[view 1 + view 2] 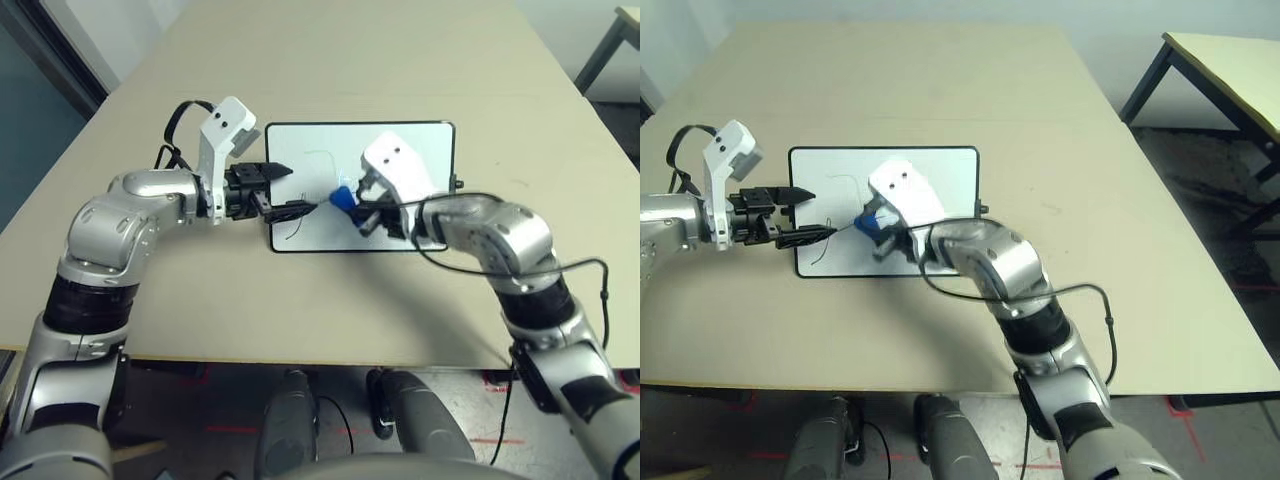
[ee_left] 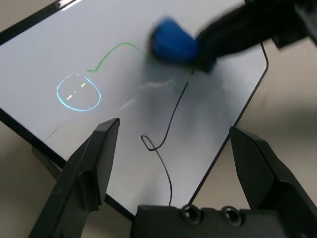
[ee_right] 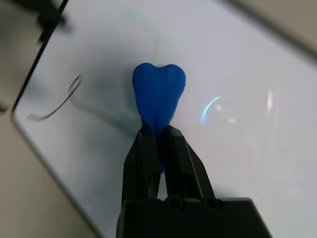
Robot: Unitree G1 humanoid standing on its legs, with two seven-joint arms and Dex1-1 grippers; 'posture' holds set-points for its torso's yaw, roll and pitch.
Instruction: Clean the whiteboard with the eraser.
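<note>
A whiteboard (image 1: 400,150) lies flat on a beige counter (image 1: 330,60). The right pincer (image 3: 158,131) pinches a blue eraser (image 3: 158,94) between its pressed-together fingers, the eraser's tip over the board's middle, beside a faint green line and a thin dark scribble (image 2: 166,144). The left pincer (image 1: 285,192) hovers at the board's left edge, fingers spread, holding nothing. Bare counter surrounds the board on all sides.
</note>
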